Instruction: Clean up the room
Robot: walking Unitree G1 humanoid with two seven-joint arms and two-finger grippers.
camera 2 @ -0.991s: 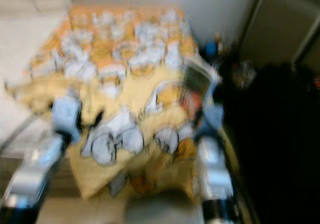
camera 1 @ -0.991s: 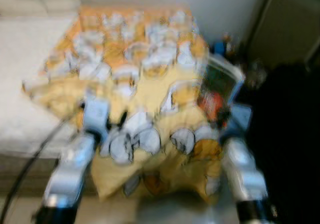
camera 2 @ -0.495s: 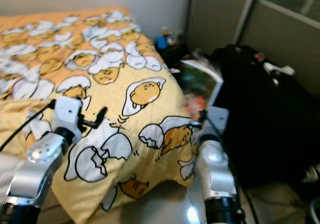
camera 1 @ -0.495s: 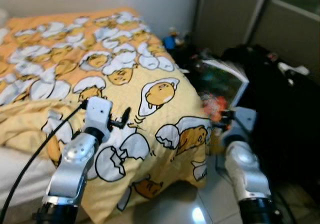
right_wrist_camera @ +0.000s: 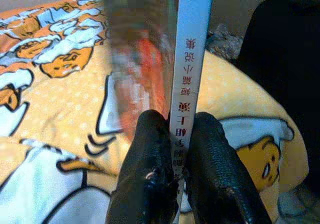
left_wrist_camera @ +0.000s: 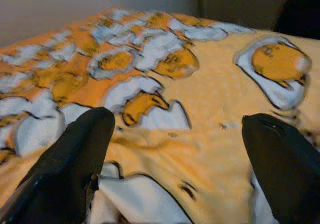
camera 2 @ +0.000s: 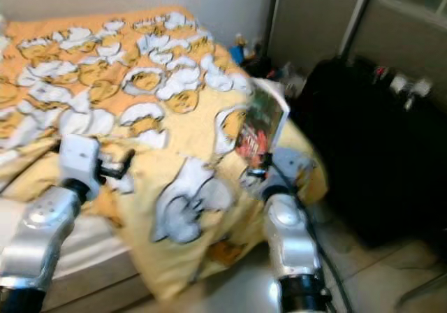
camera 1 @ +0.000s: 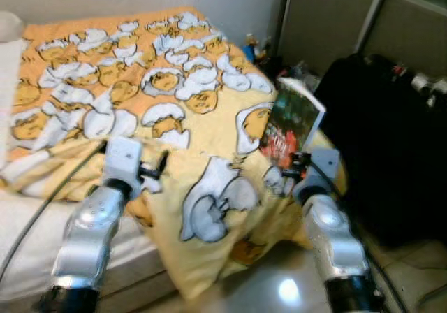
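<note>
You are carrying a book (camera 1: 292, 123) in your right gripper (right_wrist_camera: 175, 149), whose two black fingers are pinched on its white spine. It stands upright over the near right corner of the bed, above the yellow blanket (camera 1: 209, 145) with its egg pattern. Your left gripper (left_wrist_camera: 180, 149) hangs over the blanket further left, fingers spread wide with nothing between them. The step in hand looks like taking the book to wherever it belongs. The head views are blurred, so a shelf cannot be made out; the black suitcase (camera 1: 377, 138) on the right looks like clutter. Next, find a flat resting place and keep the grip firm meanwhile.
</note>
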